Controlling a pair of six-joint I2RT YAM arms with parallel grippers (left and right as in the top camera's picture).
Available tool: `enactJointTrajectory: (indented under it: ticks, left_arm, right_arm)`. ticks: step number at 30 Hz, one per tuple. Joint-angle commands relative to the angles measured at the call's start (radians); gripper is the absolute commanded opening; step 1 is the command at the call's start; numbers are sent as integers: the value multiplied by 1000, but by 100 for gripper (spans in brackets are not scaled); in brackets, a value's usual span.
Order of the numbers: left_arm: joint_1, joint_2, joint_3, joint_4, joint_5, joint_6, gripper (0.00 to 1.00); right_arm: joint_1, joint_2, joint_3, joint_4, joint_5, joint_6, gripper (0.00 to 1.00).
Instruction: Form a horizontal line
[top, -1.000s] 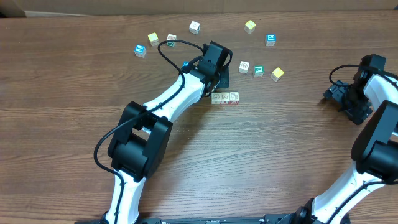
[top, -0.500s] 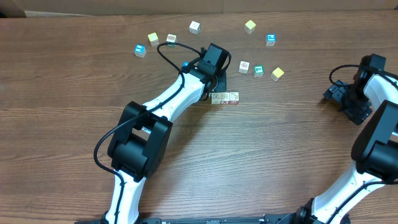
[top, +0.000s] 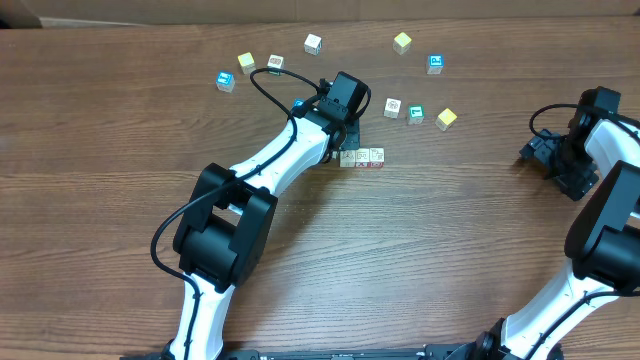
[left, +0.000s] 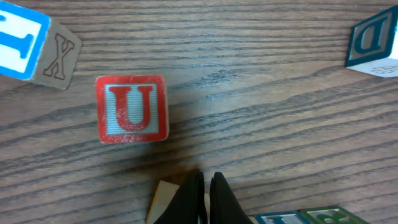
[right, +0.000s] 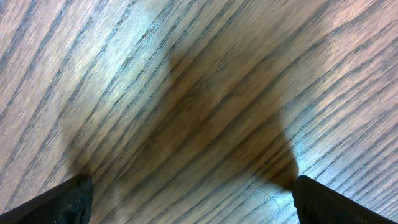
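Observation:
Three small whitish cubes with faint printed tops touch in a straight horizontal line (top: 362, 157) at mid-table. My left gripper (top: 353, 130) hangs just behind the row's left end, shut with nothing between its fingers. In the left wrist view its closed fingertips (left: 206, 193) lie over a pale cube (left: 163, 202), with blue-topped (left: 280, 219) and green-topped (left: 326, 214) cubes at the bottom edge. A red "U" cube (left: 132, 109) lies apart, ahead of the fingers. My right gripper (top: 548, 155) rests open at the far right, over bare wood (right: 199, 199).
Loose cubes are scattered across the far side of the table: yellow (top: 246, 61), blue (top: 225, 80), white (top: 313, 43), yellow (top: 402, 41), blue (top: 435, 63), teal (top: 415, 113), yellow (top: 446, 118). A blue cube (left: 28, 37) and a teal "D" cube (left: 373, 40) sit at the left wrist view's top corners.

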Motion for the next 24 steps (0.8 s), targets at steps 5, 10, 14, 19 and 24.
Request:
enactJointTrajectory:
  ticks: [5,10,14,19,24]
  left_arm:
    - [6,5,13,-20,-24,20,4]
    - [6,5,13,-31,-24,20,4]
    - [6,5,13,-32,-24,20,4]
    - [6,5,13,-37,-24,20,4]
    - [6,5,13,-39,-24,20,4]
  right_arm:
    - [-6,11,-9,0,26,0,100]
    - [-6,11,-10,0,26,0,100]
    - [-6,11,-10,0,26,1,100]
    - [-6,11,-10,-1,26,0,100]
    - [-6,11,-10,0,26,1,100]
